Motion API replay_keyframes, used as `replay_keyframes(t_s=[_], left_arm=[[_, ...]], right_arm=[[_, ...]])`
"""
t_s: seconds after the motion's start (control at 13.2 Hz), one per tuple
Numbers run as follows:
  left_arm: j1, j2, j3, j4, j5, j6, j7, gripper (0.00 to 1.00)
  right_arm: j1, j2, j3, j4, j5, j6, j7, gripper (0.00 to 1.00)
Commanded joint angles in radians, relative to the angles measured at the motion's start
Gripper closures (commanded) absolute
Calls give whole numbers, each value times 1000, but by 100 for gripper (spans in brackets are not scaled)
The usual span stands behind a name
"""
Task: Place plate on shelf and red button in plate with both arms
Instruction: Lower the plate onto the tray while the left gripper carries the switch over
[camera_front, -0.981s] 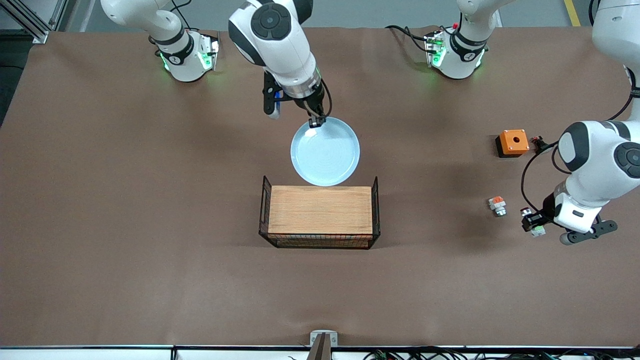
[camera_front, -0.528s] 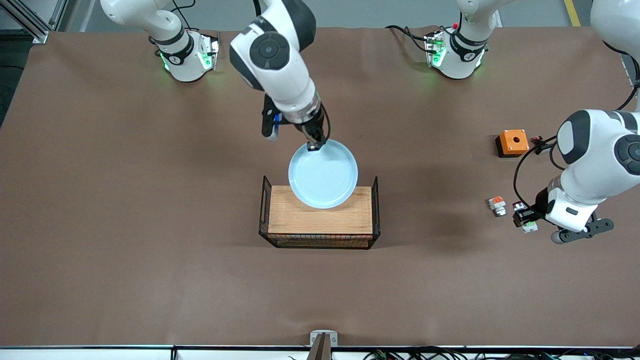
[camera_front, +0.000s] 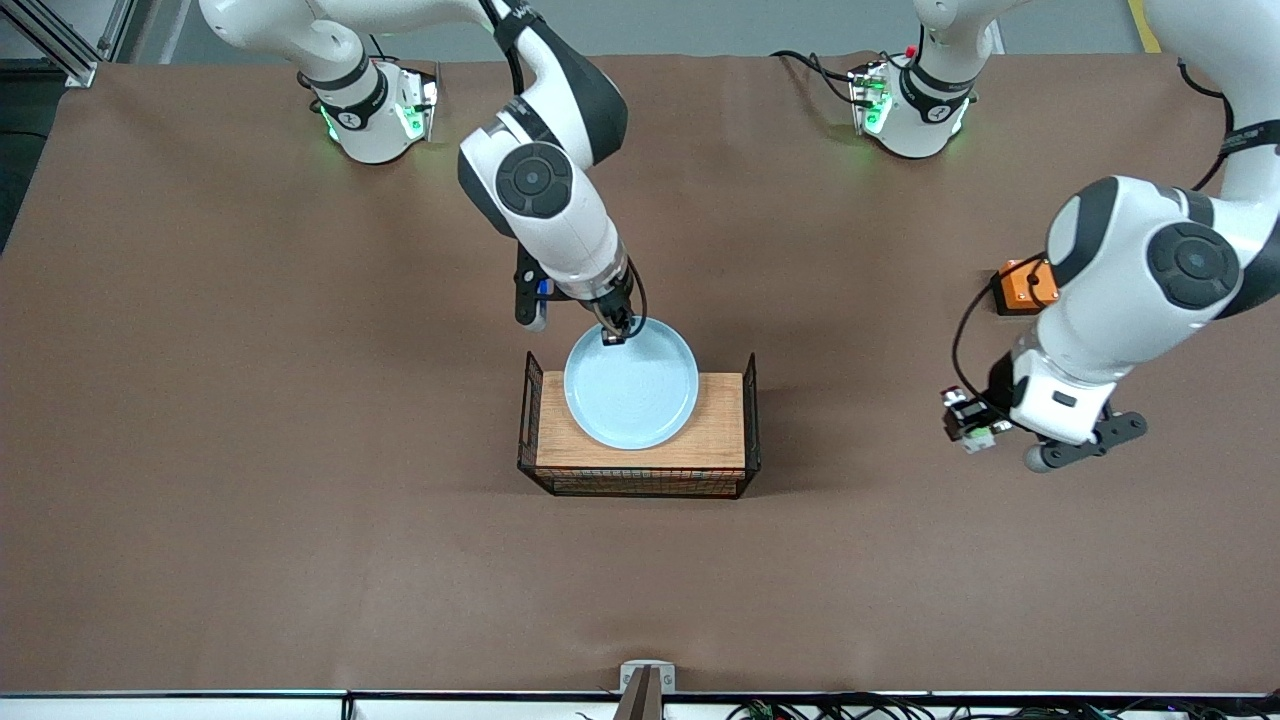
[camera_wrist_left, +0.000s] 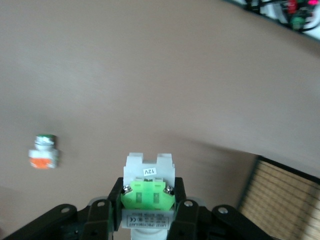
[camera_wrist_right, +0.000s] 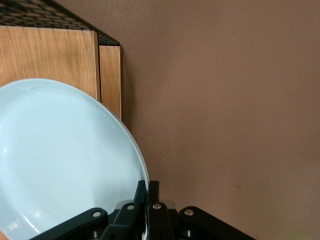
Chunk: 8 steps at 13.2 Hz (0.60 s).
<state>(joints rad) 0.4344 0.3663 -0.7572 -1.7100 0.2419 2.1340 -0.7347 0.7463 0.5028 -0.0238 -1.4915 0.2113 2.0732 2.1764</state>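
The pale blue plate (camera_front: 631, 392) hangs over the wooden tray (camera_front: 722, 432), covering most of its middle. My right gripper (camera_front: 612, 336) is shut on the plate's rim on the robots' side. In the right wrist view the black fingers (camera_wrist_right: 142, 192) pinch the plate (camera_wrist_right: 60, 160) edge, with the tray (camera_wrist_right: 50, 55) under it. My left gripper (camera_front: 968, 424) is shut on the red button (camera_front: 975, 432), over the bare table toward the left arm's end. In the left wrist view the red button (camera_wrist_left: 148, 192) shows its green patch between the fingers (camera_wrist_left: 116, 192).
Black wire walls (camera_front: 752, 410) stand at both short ends of the tray. An orange box (camera_front: 1018, 285) sits partly hidden under the left arm. A similar switch block with an orange patch (camera_wrist_left: 44, 152) lies on the table under the left arm.
The right arm carried the plate from the table toward the front camera and over the tray. The left arm moved toward the tray with the red button.
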Motion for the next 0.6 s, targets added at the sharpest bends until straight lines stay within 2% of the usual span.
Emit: replay_keyframes(t_s=[0.0, 0.15, 0.3, 0.45, 0.53], left_arm=[[4, 2, -74, 41, -13, -40, -86, 100], [-3, 6, -114, 49, -12, -40, -142, 100], [-54, 11, -120, 72, -18, -40, -198, 100], [-124, 37, -120, 119, -50, -39, -323, 100], [-159, 51, -120, 141, -53, -39, -395, 100]], right_arm=[[-10, 63, 7, 74, 0, -12, -39, 96], [-18, 86, 5, 83, -1, 13, -46, 95], [-24, 101, 5, 83, -1, 24, -88, 95], [-28, 112, 5, 83, -4, 34, -102, 91], [-36, 115, 5, 83, -9, 37, -102, 85]])
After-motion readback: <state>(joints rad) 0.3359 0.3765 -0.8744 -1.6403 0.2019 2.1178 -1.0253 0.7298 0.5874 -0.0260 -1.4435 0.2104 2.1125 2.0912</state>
